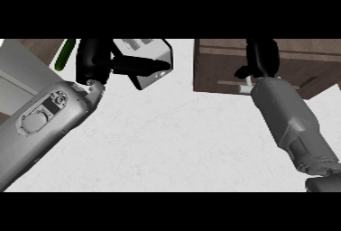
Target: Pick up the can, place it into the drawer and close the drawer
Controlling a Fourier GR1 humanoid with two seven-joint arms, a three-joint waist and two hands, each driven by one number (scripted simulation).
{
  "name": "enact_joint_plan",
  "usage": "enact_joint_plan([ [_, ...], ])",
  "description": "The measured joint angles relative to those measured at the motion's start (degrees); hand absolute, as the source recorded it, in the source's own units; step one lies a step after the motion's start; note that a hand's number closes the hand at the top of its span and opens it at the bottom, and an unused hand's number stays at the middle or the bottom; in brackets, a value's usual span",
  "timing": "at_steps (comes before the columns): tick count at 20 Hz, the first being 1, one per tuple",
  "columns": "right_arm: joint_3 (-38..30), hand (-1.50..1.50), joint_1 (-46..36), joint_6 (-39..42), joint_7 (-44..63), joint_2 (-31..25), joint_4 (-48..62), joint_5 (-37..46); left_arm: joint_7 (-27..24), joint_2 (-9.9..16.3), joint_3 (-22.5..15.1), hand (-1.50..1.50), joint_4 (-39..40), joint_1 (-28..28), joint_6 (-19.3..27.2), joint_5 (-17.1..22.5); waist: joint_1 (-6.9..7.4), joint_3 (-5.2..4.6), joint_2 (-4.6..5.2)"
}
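Note:
A brown wooden drawer unit (220, 63) fills the upper right, with a pale handle (241, 84) on its front. My right hand (261, 54) lies over the wood just above that handle, its grey forearm (290, 122) running down to the lower right. No can shows anywhere. My left hand (93, 56) is raised at the upper left, open, with its fingers up and its thumb (140, 66) pointing right. Behind the thumb is a pale, dark-edged object (154, 54), tilted; I cannot tell what it is.
A green stick-like thing (64, 55) leans at the top left beside the left hand. The white counter top (173, 135) spreads between the two forearms. A grey surface (20, 67) borders the left edge.

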Motion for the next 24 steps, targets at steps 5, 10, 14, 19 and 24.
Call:
enact_joint_plan([
  [5, -0.8, -1.5, -2.8, 1.2, -0.4, -0.7, 3.8, -0.1, -0.8, 0.4, 0.3, -1.5, -1.9, 2.4, -0.6, -0.7, -0.03, 0.12, 0.27],
  [10, -3.3, -1.5, -4.0, 2.2, -4.9, -0.8, 4.7, -2.8, -1.4, 0.7, 0.9, -1.5, -3.2, 4.4, -0.8, -1.0, -0.23, 0.3, 0.53],
  [14, -7.1, -1.5, -4.2, 3.9, -10.6, -0.2, 4.1, -7.4, -1.4, 1.1, 1.2, -1.5, -4.4, 5.6, -1.2, -1.1, -0.69, 0.37, 0.55],
  [19, -12.3, -1.5, -5.4, 7.1, -16.6, 1.7, 2.8, -14.0, -2.3, 1.5, 1.7, -1.5, -5.0, 7.9, -1.0, -1.5, -1.09, 0.4, 0.47],
  [24, -18.7, -1.5, -6.7, 11.3, -20.9, 4.5, 1.4, -22.2, -2.9, 2.1, 2.7, -1.5, -5.5, 9.9, -1.6, -1.4, -1.7, 0.4, 0.24],
])
